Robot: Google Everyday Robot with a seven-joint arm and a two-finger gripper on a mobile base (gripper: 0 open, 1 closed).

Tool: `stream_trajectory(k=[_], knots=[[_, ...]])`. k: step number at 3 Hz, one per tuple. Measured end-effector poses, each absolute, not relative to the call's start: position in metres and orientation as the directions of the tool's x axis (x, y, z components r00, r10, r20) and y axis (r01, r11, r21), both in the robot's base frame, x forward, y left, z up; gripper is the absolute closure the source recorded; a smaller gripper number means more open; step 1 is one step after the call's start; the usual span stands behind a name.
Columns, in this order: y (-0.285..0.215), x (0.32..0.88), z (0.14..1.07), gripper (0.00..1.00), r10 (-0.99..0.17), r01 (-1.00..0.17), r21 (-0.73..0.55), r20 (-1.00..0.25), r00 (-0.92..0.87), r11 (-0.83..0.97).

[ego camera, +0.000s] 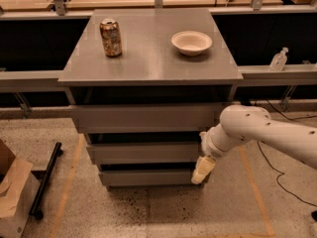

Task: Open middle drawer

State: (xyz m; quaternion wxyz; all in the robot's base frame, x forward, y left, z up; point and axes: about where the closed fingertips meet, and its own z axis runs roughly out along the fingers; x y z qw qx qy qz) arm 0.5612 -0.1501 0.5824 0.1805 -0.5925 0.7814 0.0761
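The grey cabinet [148, 63] has three handleless drawer fronts stacked under its top. The middle drawer [143, 152] is the second front, a long flat grey panel, and looks about flush with the others. My white arm [262, 133] reaches in from the right. My gripper [203, 169], cream-coloured, points downward at the drawers' right end, just below the middle drawer's right corner and in front of the bottom drawer's [148, 177] right end. I cannot tell whether it touches either front.
A soda can [110, 37] and a white bowl [191, 42] stand on the cabinet top. A cardboard box [12, 197] and a black bar [45, 180] lie on the floor at left. A clear bottle [279, 60] sits on the right ledge. A cable [277, 182] runs across the floor at right.
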Motion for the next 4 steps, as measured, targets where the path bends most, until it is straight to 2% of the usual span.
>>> stream_trajectory(k=[2, 4], knots=[[-0.149, 0.588, 0.544, 0.00, -0.858, -0.939, -0.044, -0.423, -0.291, 0.340], [-0.142, 0.597, 0.542, 0.00, -0.848, -0.936, -0.061, -0.448, -0.284, 0.346]])
